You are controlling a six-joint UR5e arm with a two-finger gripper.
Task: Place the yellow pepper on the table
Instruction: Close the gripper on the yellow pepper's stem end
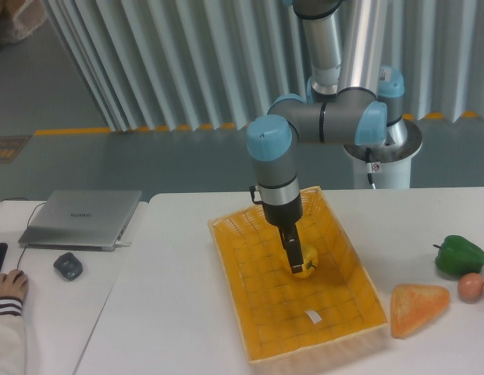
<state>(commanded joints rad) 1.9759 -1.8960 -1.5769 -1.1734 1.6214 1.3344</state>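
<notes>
The yellow pepper lies inside the yellow woven basket, near its middle right. My gripper hangs over the basket, its dark fingers well above the pepper and partly covering its left side from view. The fingers are not closed on the pepper. The white table lies all around the basket.
A green bell pepper, an orange triangular wedge and a small reddish fruit lie on the table at the right. A laptop, a mouse and a person's hand are at the left. A small white tag lies in the basket.
</notes>
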